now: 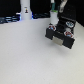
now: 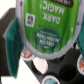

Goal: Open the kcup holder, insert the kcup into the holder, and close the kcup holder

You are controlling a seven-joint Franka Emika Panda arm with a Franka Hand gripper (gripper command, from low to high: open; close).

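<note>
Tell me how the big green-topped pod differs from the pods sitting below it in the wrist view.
The green kcup fills most of the wrist view, while the tray pods look far smaller. Its lid is green with white lettering; the tray pods have pale or reddish tops. The kcup sits high, close to the camera; the tray pods rest in round slots of the black holder. Both have round foil-style lids.

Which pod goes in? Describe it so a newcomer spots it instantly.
Find the black kcup holder on the white table, its tray pulled out. Just above the tray's slots hangs the kcup. Its green lid reading DARK MAGIC sets it apart from the reddish pods below.
</note>
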